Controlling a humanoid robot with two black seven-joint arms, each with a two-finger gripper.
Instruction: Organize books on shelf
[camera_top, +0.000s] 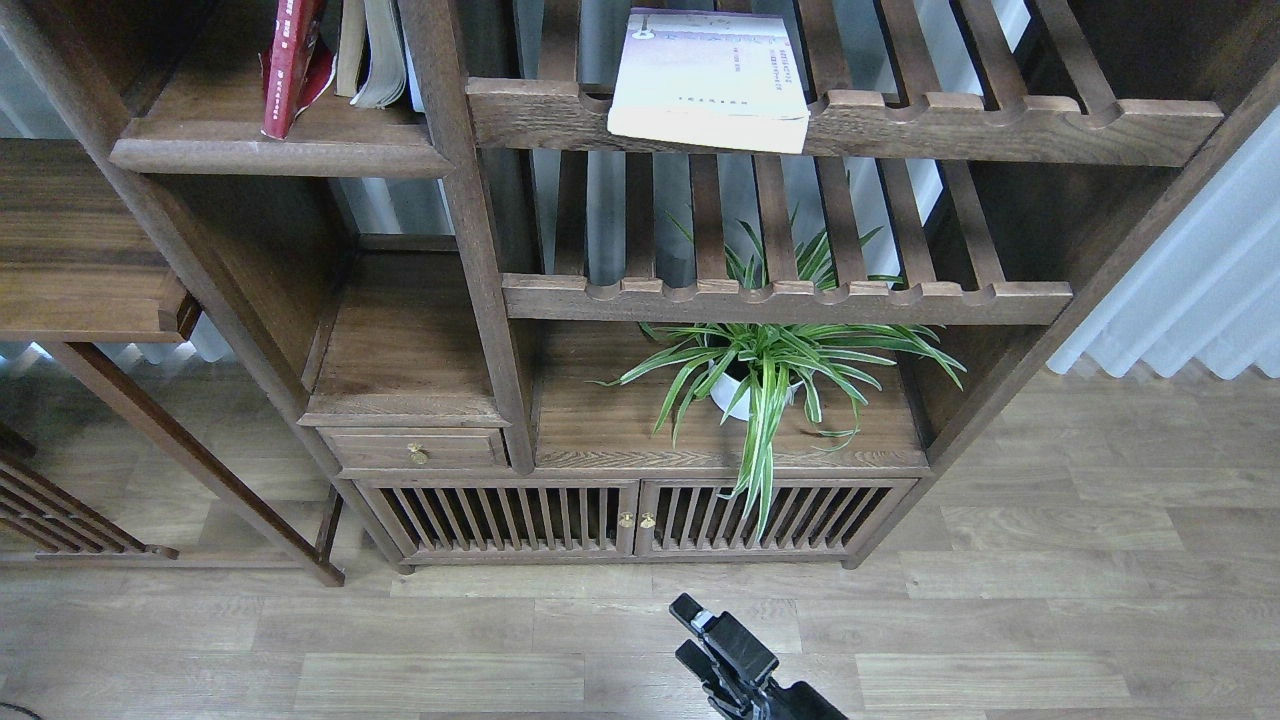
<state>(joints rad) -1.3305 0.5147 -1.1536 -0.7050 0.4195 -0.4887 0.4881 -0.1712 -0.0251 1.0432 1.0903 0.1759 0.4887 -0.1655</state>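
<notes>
Right gripper low, fingers spread, empty; far above it, pale white book flat on slatted rack.

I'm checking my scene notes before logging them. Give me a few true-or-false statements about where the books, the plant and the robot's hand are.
1. The pale white book lies flat on a slatted rack. True.
2. The dark red book lies on the floor. False: it stands on the solid shelf, upper left.
3. The potted plant sits above the cabinet doors. True.
4. The hand grips a book. False: it holds nothing, low over the floor.
</notes>
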